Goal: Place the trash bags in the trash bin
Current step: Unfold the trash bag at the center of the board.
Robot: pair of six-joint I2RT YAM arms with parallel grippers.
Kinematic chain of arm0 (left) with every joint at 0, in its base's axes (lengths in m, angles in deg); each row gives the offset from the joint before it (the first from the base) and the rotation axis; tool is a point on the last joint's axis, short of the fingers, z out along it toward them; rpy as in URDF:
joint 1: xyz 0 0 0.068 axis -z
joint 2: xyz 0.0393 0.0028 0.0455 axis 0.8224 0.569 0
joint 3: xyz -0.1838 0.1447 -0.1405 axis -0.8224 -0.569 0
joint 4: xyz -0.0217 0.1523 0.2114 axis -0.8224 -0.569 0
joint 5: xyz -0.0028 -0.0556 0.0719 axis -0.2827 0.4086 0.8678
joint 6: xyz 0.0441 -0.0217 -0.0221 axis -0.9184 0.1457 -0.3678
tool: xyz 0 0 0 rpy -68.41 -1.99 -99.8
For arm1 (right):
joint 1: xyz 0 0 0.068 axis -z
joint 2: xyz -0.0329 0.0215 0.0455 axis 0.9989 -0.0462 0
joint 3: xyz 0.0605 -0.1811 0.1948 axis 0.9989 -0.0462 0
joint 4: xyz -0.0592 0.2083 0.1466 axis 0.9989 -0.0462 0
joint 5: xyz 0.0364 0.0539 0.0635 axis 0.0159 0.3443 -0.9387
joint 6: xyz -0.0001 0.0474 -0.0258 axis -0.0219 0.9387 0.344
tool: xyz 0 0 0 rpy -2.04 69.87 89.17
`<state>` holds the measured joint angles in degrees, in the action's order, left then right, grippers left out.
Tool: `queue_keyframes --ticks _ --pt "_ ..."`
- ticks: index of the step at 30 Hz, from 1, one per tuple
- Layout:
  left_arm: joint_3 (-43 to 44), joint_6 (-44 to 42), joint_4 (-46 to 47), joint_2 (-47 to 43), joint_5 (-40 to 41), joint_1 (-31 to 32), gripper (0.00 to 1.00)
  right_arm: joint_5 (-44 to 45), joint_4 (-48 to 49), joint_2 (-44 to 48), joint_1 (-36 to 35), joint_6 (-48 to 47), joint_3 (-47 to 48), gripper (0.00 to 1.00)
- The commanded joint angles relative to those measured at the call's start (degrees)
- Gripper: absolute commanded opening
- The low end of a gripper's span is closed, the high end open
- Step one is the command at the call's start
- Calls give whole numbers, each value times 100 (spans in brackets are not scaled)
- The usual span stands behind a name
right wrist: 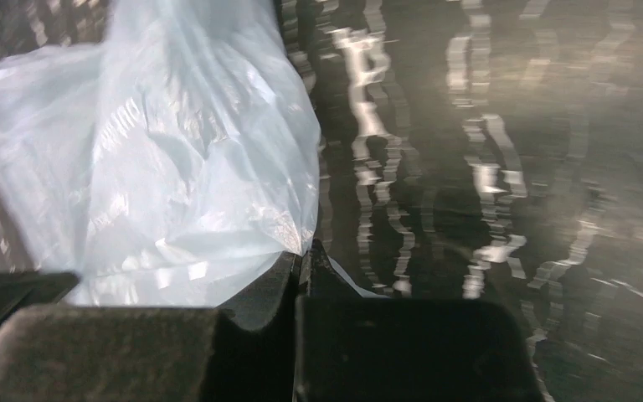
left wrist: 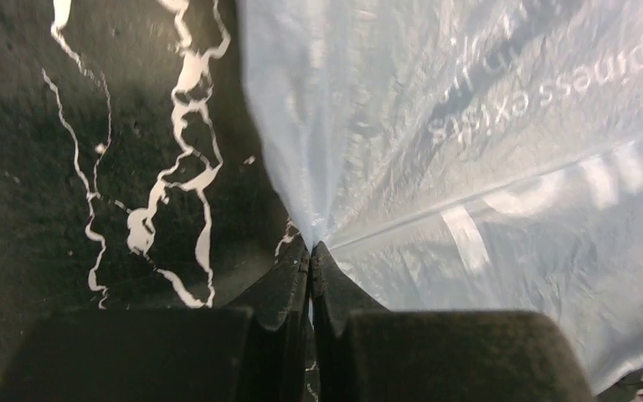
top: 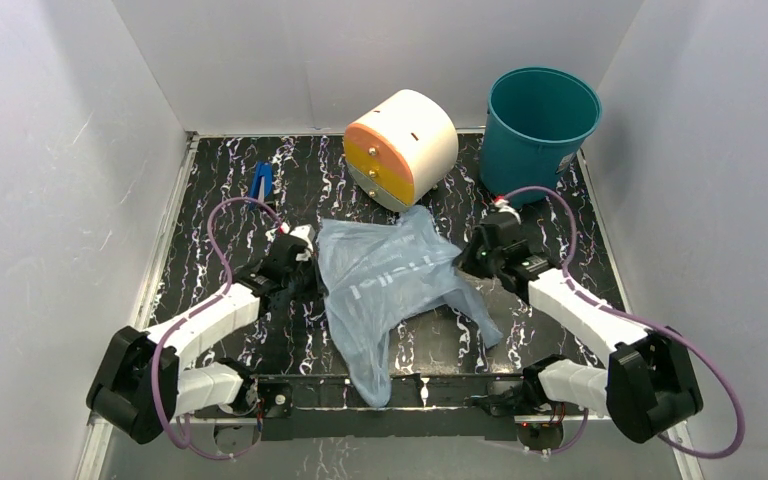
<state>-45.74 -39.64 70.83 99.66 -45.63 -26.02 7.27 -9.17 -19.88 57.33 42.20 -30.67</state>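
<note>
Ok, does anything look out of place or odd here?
Two things. The cream-and-orange drum appears to lie on its side behind the light-blue bag, its orange flat face turned sideways. The bag's near tail drapes over the black base rail at the table's edge. The teal bin stands upright.

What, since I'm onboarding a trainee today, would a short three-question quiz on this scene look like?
1. True or false: the trash bag already lies inside the trash bin.
2. Of the left gripper and the right gripper, which pinches the bag? A: left only. B: right only. C: both.
3. What stands just left of the bin in the top view?
Key: 1 false; 2 C; 3 the cream-and-orange drum.
</note>
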Motion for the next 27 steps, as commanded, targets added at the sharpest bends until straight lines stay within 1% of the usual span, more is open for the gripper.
queue_keyframes --ticks 1,4,5,7,8,9,11,12,13,16,19,20,23,26,27 --pt "409 -139 -180 -96 233 -122 0 -31 -496 281 671 -218 -260 5" --pt "529 -121 -48 -20 217 -168 0 -310 -650 230 724 -280 -222 17" --pt "575 -125 -8 33 198 -182 3 -512 -747 186 724 -321 -190 24" --pt "710 -173 -15 175 160 -216 7 -596 -970 146 725 -363 -114 47" --pt "797 -200 -56 259 154 -229 8 -555 -1081 161 720 -374 -80 54" --pt "879 -231 -111 337 153 -243 13 -473 -1185 201 717 -398 -39 59" --pt "981 -265 -194 431 157 -269 25 -456 -1340 368 725 -493 44 64" --pt "989 -263 -207 438 154 -286 32 -543 -1353 481 726 -600 72 65" --pt "980 -251 -234 428 153 -299 36 -674 -1311 599 721 -718 79 66" --pt "830 -123 -246 237 153 -320 50 -1228 -908 882 721 -958 -7 67" --pt "502 79 -229 -91 175 -328 55 -1864 -309 1010 711 -1073 -154 68" --pt "411 109 -248 -195 145 -328 56 -1901 -65 1009 715 -1037 -201 68" --pt "194 267 -358 -568 37 -328 58 -1638 525 788 538 -1061 -42 69" --pt "49 421 -508 -973 71 -328 61 -743 726 79 21 -1352 616 71" --pt "22 479 -552 -1084 78 -328 62 -282 666 -212 -171 -1391 903 71"
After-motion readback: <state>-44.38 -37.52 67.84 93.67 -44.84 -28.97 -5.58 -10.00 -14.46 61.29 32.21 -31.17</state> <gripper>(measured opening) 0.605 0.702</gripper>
